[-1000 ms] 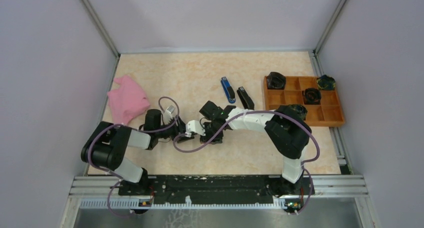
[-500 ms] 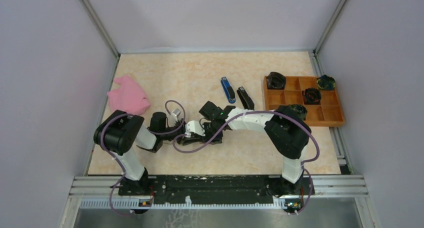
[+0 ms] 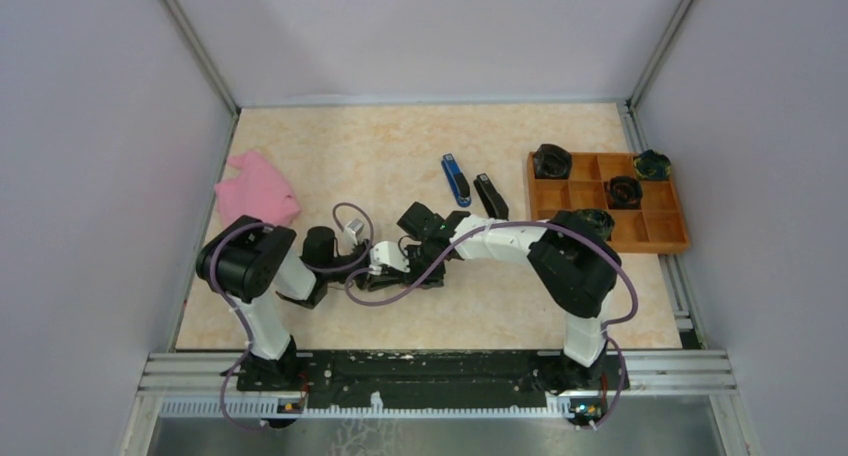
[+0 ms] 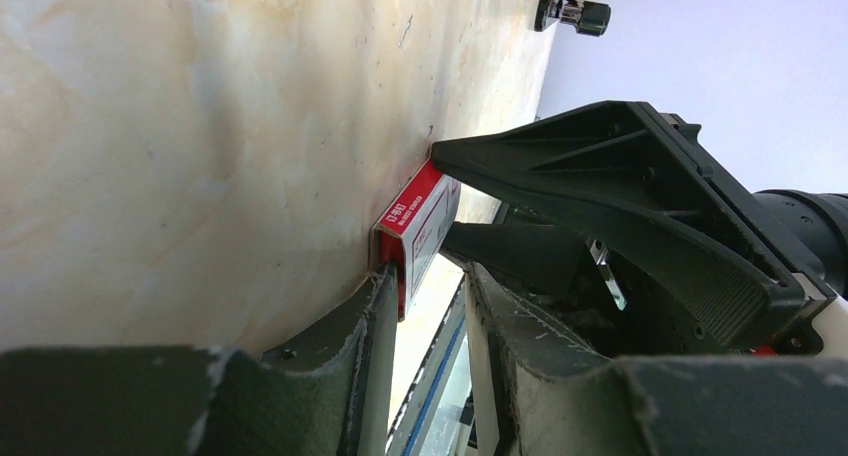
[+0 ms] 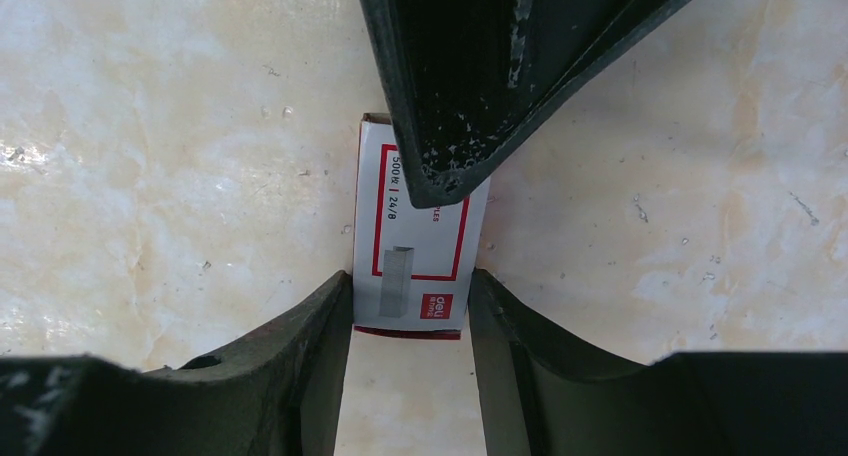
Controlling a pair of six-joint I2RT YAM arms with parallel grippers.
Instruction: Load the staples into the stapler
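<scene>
The staples (image 5: 415, 256) are a small white box with red print, held just off the table between my right gripper's (image 5: 412, 284) fingers. Both of its long sides touch the pads, so that gripper is shut on it. In the top view the box (image 3: 384, 260) sits where the two grippers meet. My left gripper (image 4: 430, 276) faces the box's red end (image 4: 415, 226), with one finger (image 4: 380, 306) against it, the other finger a gap away, and the jaws part shut. Far behind lie a blue stapler (image 3: 456, 179) and a black stapler (image 3: 490, 195), untouched.
A pink cloth (image 3: 257, 191) lies at the left edge. At the right stands a wooden compartment tray (image 3: 660, 238) holding several black objects. Purple cables loop off both wrists near the grippers.
The left arm's elbow has swung in toward the middle and its jaws have narrowed round the box's end. The right arm and the box have stayed still.
</scene>
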